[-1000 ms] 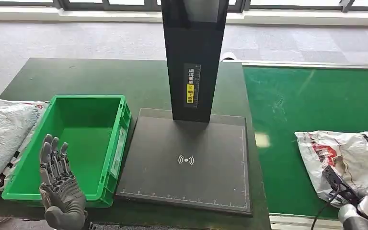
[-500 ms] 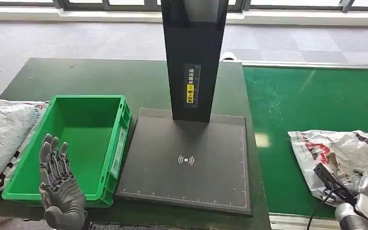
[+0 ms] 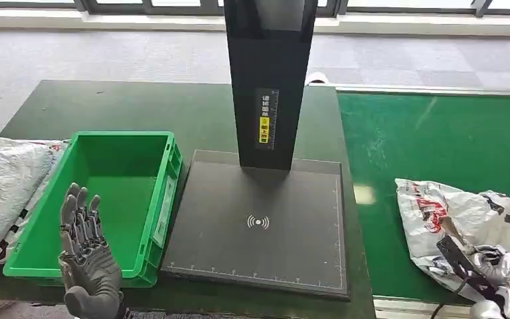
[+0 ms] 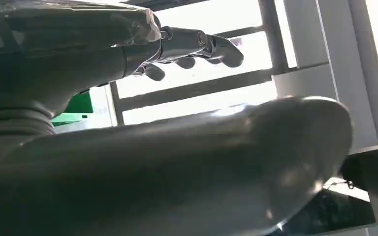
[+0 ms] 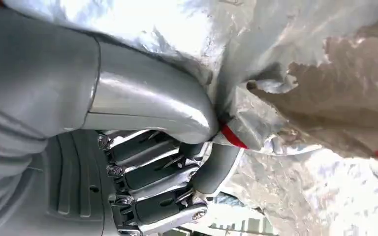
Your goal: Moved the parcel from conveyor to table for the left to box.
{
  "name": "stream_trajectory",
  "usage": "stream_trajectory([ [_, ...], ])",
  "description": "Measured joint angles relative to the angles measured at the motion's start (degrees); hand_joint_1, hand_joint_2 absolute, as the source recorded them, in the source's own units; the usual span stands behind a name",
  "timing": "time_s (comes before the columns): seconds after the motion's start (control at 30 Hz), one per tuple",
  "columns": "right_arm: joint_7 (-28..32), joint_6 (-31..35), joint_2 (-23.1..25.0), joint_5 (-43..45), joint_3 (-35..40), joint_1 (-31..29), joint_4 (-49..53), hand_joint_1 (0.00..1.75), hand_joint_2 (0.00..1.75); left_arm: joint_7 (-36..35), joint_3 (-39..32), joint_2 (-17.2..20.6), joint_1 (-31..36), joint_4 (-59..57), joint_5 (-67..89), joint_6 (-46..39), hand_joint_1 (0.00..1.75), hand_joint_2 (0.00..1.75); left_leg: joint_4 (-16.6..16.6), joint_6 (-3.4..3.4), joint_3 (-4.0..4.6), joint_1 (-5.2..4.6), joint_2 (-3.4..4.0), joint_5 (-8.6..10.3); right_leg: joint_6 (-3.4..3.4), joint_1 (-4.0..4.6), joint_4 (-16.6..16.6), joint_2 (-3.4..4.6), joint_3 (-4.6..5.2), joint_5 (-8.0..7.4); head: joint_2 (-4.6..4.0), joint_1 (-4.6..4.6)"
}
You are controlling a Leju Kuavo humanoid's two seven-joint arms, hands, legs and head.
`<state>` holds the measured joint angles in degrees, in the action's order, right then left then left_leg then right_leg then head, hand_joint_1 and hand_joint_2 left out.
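Right robot hand [image 3: 498, 266] pinches parcel [image 3: 465, 222] at its near edge on conveyor [image 3: 431, 133]; desk [image 3: 172, 113] lies to its left. Left robot hand [image 3: 87, 259] spread, empty.

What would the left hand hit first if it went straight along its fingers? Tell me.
Probably nothing nearby: the left hand is raised open at the green crate's near edge, fingers pointing up over its inside. How high it hangs is unclear, but it should pass above the rim.

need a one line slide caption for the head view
Right robot hand grips a crumpled white parcel on the green conveyor while the left robot hand waits open beside the empty green box.
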<state>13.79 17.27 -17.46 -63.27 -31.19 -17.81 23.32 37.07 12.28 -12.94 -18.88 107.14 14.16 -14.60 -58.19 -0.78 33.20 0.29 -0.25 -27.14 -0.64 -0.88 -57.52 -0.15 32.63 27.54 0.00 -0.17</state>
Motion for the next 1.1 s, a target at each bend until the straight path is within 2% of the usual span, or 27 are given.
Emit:
stream_trajectory([
  [0.17,3.1,-0.4,-0.4,4.5,-0.7,2.7,2.1,1.75,1.75,0.4,0.0,0.0,0.2,-0.9,-1.3,0.5,0.0,0.0,0.0,0.0,0.0,0.0,0.0,-0.01,0.0,0.0,0.0,0.0,0.0,0.0,0.0,-0.02],
  [0.27,6.9,1.2,-0.4,8.7,-1.8,4.4,3.8,1.75,1.75,0.4,0.0,0.1,0.4,-1.4,-1.5,0.4,0.0,0.0,0.0,0.03,0.02,-0.01,0.0,-0.03,0.0,-0.01,0.0,-0.01,0.0,0.0,0.0,0.0],
  [0.43,21.7,2.1,0.7,26.6,-5.3,5.9,10.6,1.75,1.75,0.4,0.0,0.1,1.0,-1.9,-2.3,-1.1,0.0,0.0,0.0,0.03,0.01,-0.02,0.01,-0.03,0.0,-0.02,0.0,0.02,0.0,0.0,0.0,-0.02],
  [0.5,25.6,0.5,3.3,36.3,-5.4,8.9,20.0,1.75,1.75,0.4,0.0,0.1,1.1,-2.0,-3.0,-1.2,0.0,0.0,0.0,0.03,0.01,-0.01,-0.07,-0.03,0.01,0.01,0.0,-0.13,-0.05,0.03,0.0,-0.02],
  [0.6,25.8,-1.1,7.3,41.0,-4.6,13.3,31.9,1.75,1.75,0.4,0.0,0.1,1.3,-2.1,-3.5,-0.3,0.0,0.0,0.0,0.02,0.01,0.0,-0.08,-0.03,0.05,0.05,0.0,-0.15,-0.04,0.06,0.0,-0.02],
  [0.8,26.6,-1.7,13.6,43.2,2.2,21.3,52.7,1.75,1.75,0.5,-0.1,0.1,2.1,-2.2,-5.3,2.3,0.0,0.0,0.1,-0.02,-0.01,0.05,-0.05,-0.06,0.07,0.07,0.0,-0.14,-0.03,0.14,0.0,-0.02],
  [1.1,26.6,-1.5,16.6,43.6,12.0,26.2,65.3,1.75,1.75,0.5,-0.5,0.1,3.0,-2.5,-5.8,4.3,0.0,0.0,0.0,0.0,-0.04,0.01,-0.05,-0.06,0.05,0.01,0.0,-0.1,-0.11,0.13,0.0,-0.02],
])
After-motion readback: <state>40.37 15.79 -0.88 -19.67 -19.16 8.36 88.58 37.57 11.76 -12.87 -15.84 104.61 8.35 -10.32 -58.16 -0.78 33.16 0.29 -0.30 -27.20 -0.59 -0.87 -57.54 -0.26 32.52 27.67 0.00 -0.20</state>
